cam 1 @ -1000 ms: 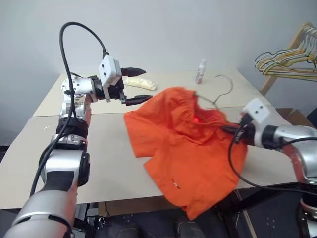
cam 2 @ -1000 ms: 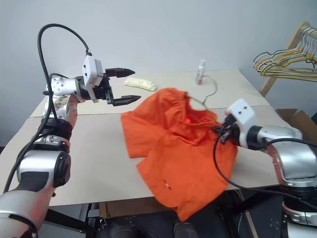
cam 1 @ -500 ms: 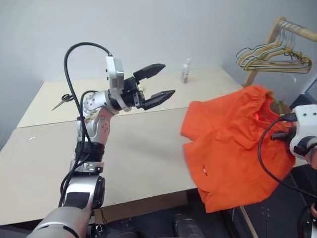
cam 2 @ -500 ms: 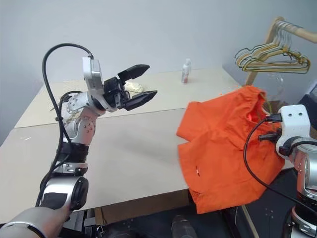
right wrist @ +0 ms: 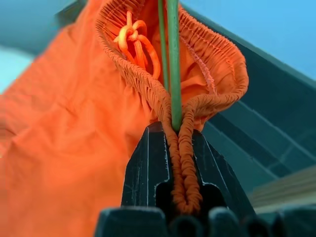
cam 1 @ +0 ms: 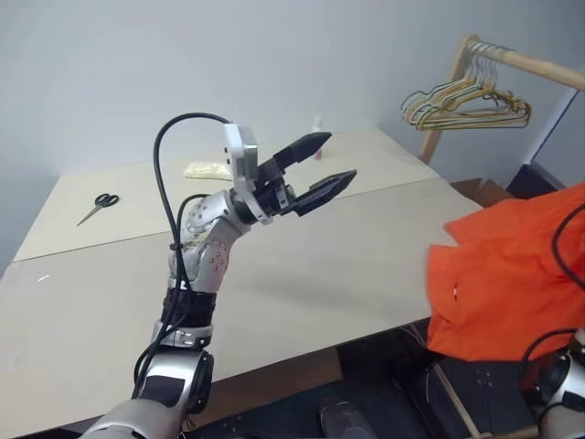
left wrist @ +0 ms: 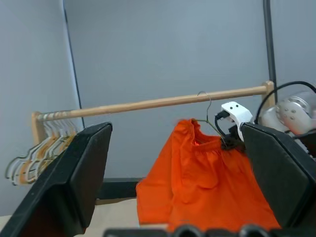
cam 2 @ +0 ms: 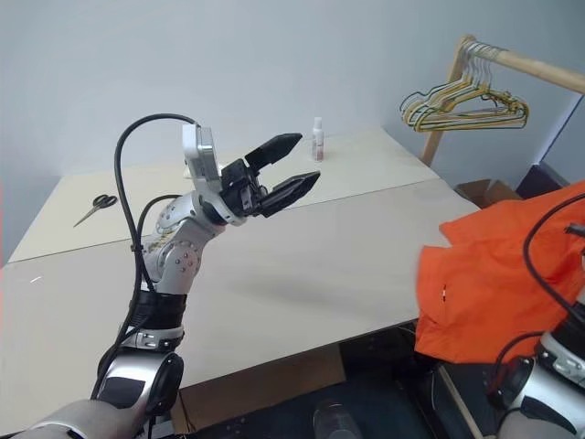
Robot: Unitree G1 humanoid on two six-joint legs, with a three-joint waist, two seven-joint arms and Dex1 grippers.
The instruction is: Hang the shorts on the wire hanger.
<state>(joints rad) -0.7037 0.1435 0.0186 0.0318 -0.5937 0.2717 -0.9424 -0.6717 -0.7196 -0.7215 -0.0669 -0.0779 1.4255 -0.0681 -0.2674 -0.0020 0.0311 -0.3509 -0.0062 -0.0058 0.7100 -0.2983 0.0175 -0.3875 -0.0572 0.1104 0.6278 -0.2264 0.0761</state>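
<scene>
The orange shorts hang in the air past the table's right edge, off the tabletop. My right gripper is shut on their gathered waistband together with a thin wire of the wire hanger. In the left wrist view the shorts dangle below the right gripper, and the hanger's hook rises up to the line of a wooden rail; I cannot tell if it touches. My left gripper is held above the table's middle, open and with nothing in it, pointing right toward the shorts.
A wooden clothes rail carries a bunch of yellowish and dark hangers at the back right. Scissors, a yellowish packet and a small bottle lie along the far side of the table. A cardboard box sits beyond the right edge.
The view has swung to the right. My right gripper carried the shorts and hanger off the tabletop, rightward and up. My left gripper rolled and moved rightward, staying open.
</scene>
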